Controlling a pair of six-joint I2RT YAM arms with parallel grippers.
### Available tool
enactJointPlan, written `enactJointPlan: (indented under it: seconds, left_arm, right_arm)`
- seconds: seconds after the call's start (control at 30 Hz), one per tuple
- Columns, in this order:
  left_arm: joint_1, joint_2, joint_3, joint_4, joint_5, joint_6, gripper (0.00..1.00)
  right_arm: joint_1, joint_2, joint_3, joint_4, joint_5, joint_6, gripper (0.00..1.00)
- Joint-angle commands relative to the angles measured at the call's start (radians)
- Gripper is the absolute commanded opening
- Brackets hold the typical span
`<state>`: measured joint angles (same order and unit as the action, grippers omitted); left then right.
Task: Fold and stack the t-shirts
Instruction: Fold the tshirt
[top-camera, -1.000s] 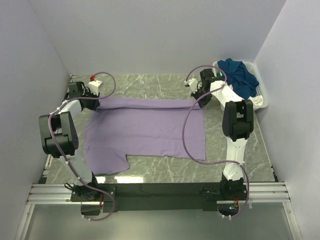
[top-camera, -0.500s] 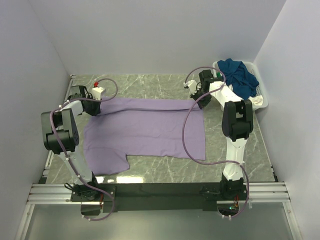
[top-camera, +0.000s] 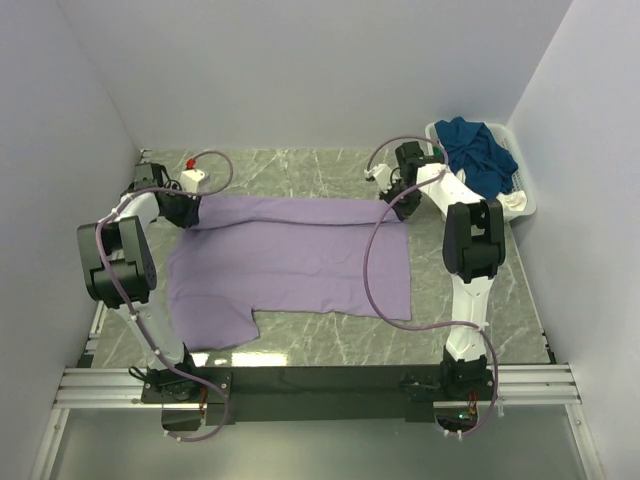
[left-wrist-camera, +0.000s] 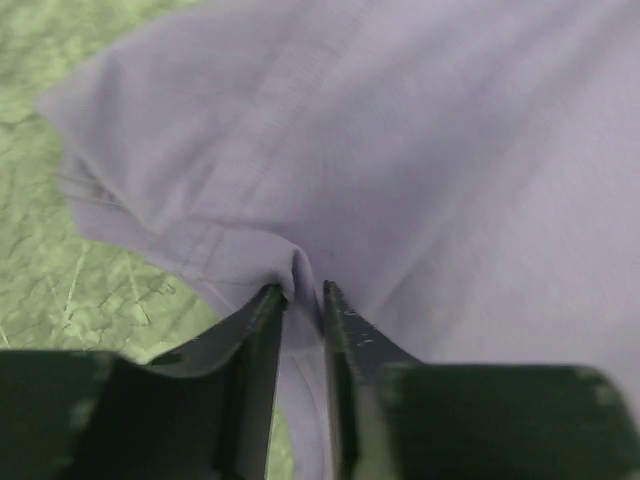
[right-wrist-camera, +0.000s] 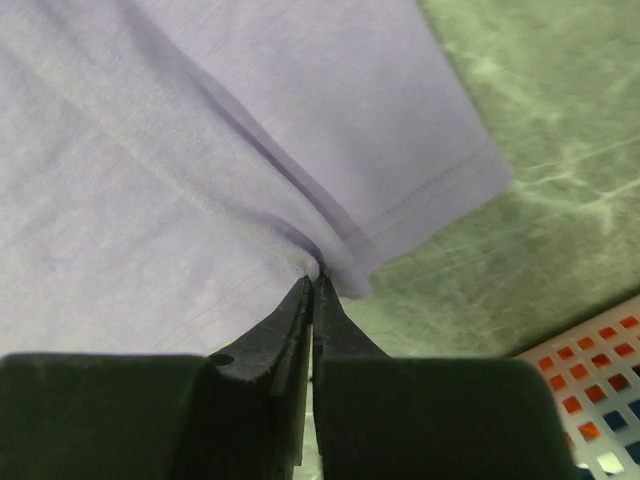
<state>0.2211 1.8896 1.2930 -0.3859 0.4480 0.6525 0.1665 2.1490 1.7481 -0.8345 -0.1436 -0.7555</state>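
A pale lilac t-shirt (top-camera: 290, 260) lies spread on the marble table, its far edge stretched between both grippers. My left gripper (top-camera: 190, 208) is starting to open at the shirt's far left corner; in the left wrist view a fold of lilac cloth (left-wrist-camera: 300, 280) is between the jaws. My right gripper (top-camera: 397, 200) is shut on the far right corner; in the right wrist view the hem (right-wrist-camera: 330, 262) is pinched at the fingertips. A dark teal-blue t-shirt (top-camera: 478, 150) is heaped in the basket, with a bit of white cloth (top-camera: 512, 200) at its near rim.
The white slatted basket (top-camera: 526, 197) stands at the far right corner against the wall. Purple cables loop over both arms. Grey walls close in left, right and back. The table's near edge is a metal rail (top-camera: 320, 380).
My left gripper has shifted slightly toward the near edge and is starting to open. The right gripper has edged slightly toward the near edge; the shirt body stays in place.
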Motion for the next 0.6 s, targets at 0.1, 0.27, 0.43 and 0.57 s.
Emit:
enactJointPlan:
  seconds: [0.1,0.27,0.43,0.57]
  left_arm:
    - [0.035,0.046,0.161,-0.249,0.141,0.165,0.38]
    - [0.046,0.081,0.282,-0.277,0.175,0.142,0.45]
    - [0.046,0.158,0.374,-0.272,0.163,0.081,0.48]
    - [0.044,0.18,0.379,-0.268,0.146,0.056,0.52]
  right_arm:
    - [0.008,-0.018,-0.015,-0.081,0.027,-0.065,0.17]
    - [0.005,-0.035,0.051,-0.135,-0.005,-0.061,0.28]
    - [-0.007,0.024,0.189,-0.187,-0.042,-0.002,0.28]
    - [-0.007,0.092,0.287,-0.236,-0.074,0.054,0.27]
